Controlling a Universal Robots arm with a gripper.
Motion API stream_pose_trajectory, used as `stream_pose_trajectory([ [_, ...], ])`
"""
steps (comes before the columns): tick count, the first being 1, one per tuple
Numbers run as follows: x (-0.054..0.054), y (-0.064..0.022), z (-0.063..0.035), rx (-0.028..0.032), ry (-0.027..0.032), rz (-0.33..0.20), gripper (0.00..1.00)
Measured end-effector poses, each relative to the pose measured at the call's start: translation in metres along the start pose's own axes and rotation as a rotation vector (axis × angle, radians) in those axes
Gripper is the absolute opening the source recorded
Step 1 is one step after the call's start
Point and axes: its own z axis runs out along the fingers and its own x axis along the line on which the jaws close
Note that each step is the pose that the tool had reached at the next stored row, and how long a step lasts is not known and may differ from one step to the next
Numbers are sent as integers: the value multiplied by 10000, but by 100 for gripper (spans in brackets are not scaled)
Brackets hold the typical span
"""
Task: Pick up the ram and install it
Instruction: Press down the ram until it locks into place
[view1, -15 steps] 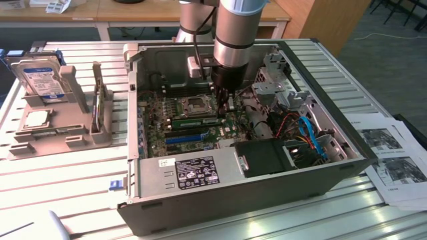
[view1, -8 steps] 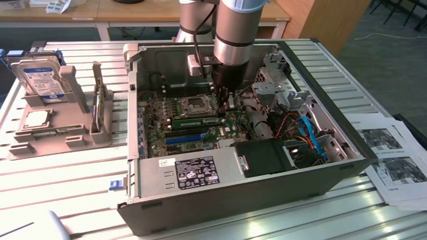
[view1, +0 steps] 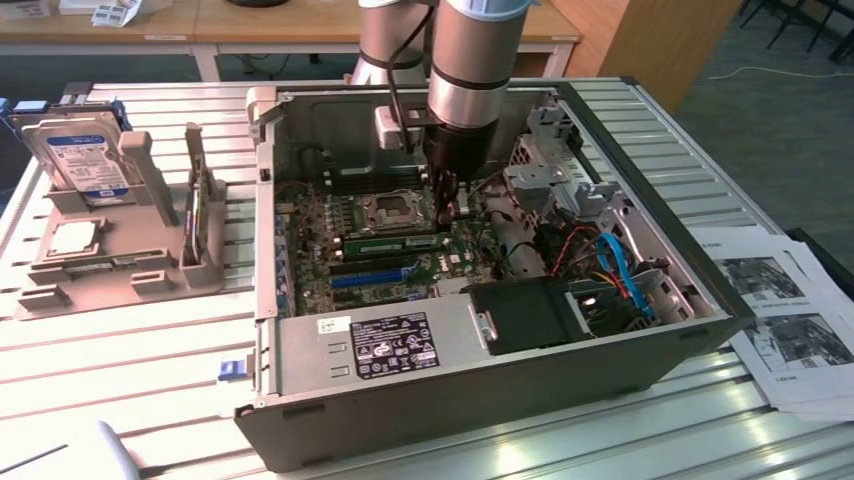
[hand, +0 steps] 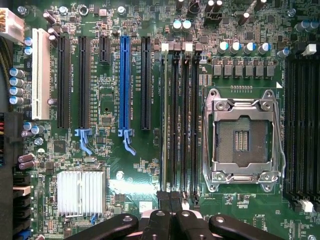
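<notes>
- The end effector (view1: 447, 205) reaches straight down into the open computer case (view1: 694, 300), its two dark fingers clenched together with no gap between them.
- In the wrist view the end effector (hand: 170, 199) has its tips at one end of the row of black memory slots (hand: 186, 120). Whether they press on anything cannot be told.
- The ram (hand: 164, 120) stands edge-up in the outermost slot of that row, the one nearest the long black expansion slots. It shows as a thin pale line along the slot's length.
- In the exterior view the ram (view1: 396, 243) is a narrow green strip just beside the end effector's tip.
- The square metal CPU socket (hand: 245, 135) lies close on the other side of the slot row, leaving little side room there.
- The bright blue plastic slot (hand: 124, 85) and a ribbed silver heatsink (hand: 81, 192) lie farther off across the green motherboard.
- The case's grey sheet-metal walls rise all round, and blue cables (view1: 621, 270) crowd the end toward the exterior view's right.
- The case rests on a ribbed aluminium surface (view1: 134, 340).
- A silver hard drive (view1: 87, 160) stands in a grey holder, well apart from the case.
</notes>
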Motion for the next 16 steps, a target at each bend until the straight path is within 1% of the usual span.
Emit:
stream_pose_trajectory([
  [3,1,28,-1,7,0,0,10],
  [6,2,84,-1,27,0,0,10],
  [16,6,312,1,144,-3,2,10],
])
